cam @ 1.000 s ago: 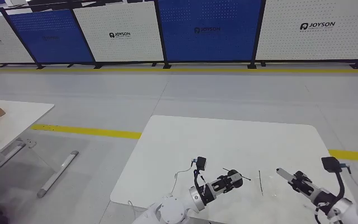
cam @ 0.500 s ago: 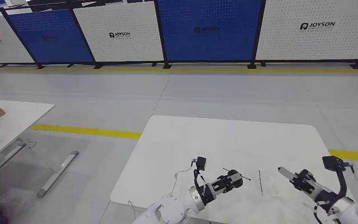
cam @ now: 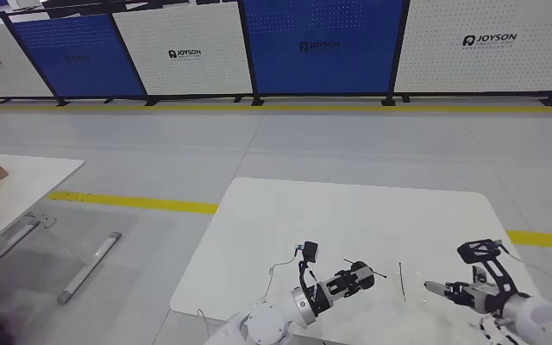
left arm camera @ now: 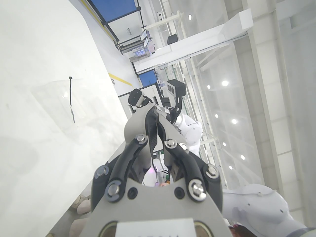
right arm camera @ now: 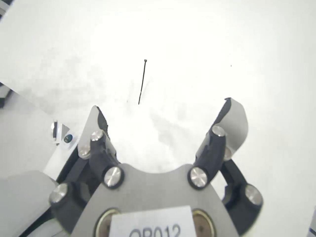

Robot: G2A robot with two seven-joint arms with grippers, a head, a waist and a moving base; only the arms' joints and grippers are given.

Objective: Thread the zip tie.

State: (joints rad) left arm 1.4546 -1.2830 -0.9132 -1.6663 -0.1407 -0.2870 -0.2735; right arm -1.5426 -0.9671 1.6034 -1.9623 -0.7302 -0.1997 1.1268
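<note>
Top view: a white table (cam: 285, 224) stands before pegboard panels (cam: 323, 43). Clenched, the left gripper (left arm camera: 156, 110) pinches a zip tie (cam: 379, 274). The right gripper (right arm camera: 163, 104), spread wide, hovers near the loose zip tie (right arm camera: 142, 82).

A white table (cam: 345, 207) carries a thin black zip tie (cam: 401, 281) — lying flat, near its robot-side edge.

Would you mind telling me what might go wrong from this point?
1. The loose tie lies thin and flat on the table; the open right end effector may scrape the surface or nudge it aside rather than pinch it.
2. The left end effector grips the held tie at one small spot, so it could swivel during threading.
</note>
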